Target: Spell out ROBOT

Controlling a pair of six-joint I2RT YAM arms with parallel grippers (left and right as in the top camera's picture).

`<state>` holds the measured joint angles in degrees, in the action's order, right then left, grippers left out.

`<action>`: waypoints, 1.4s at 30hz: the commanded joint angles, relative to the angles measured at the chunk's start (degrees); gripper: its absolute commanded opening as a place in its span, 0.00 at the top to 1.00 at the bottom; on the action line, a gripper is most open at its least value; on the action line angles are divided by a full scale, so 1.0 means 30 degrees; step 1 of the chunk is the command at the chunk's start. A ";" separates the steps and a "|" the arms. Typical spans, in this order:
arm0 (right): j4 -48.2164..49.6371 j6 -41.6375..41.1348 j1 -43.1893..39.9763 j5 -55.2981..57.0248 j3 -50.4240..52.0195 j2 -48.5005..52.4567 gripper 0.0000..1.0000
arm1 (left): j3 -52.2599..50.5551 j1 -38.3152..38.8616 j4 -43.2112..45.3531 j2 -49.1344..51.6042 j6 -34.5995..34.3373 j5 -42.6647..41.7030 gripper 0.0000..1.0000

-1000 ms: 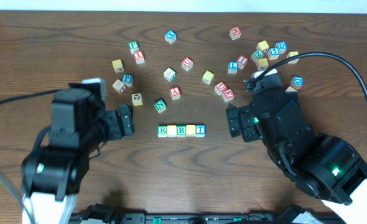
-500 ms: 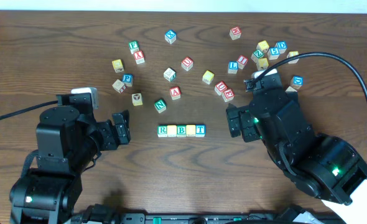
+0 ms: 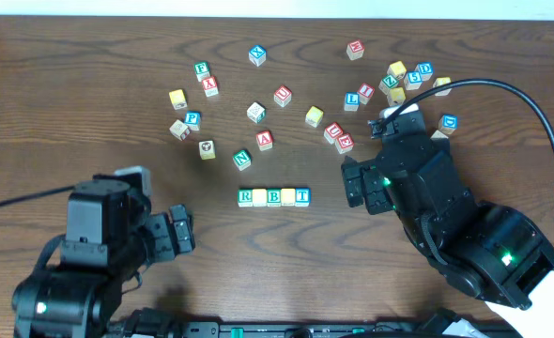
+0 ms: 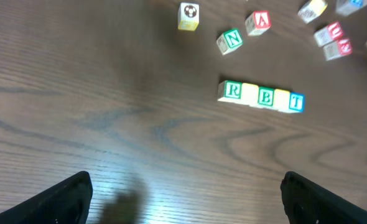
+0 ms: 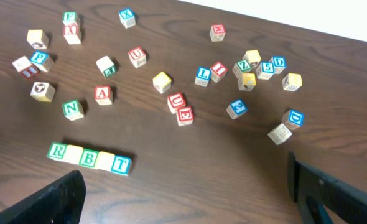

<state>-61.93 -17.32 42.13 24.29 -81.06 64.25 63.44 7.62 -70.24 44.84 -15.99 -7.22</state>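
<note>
Sitting in one straight touching line on table: ROBOT row. Flanked by left gripper and right gripper, both spread wide, gripping nothing, each standing apart from row ends. Crowded at rear by N cube, near R end.

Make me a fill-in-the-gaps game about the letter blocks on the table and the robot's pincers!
1. The row is made of ___ cubes.
2. Its first cube shows the green letter ___.
3. Its last cube shows the blue letter ___.
4. The left pincer and the right pincer are both ___, holding nothing.
Missing words: five; R; T; open.
</note>
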 commanded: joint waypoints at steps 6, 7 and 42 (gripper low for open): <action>-0.0029 0.0226 -0.0015 0.0350 -0.0335 -0.0058 0.01 | -0.2470 0.0058 0.2055 -0.6798 -0.1938 0.1013 0.05; -0.0029 0.0226 -0.0015 0.0350 -0.0335 -0.0058 0.01 | -0.2958 0.0058 0.2608 -0.7796 -0.1938 0.1107 0.05; -0.0029 0.0226 -0.0015 0.0350 -0.0335 -0.0058 0.01 | -2.1077 -0.0750 3.2880 -1.4921 -0.1705 0.6156 0.05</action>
<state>-61.93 -17.32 42.13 24.29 -81.14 64.25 0.75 5.67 29.89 0.58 -21.21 9.26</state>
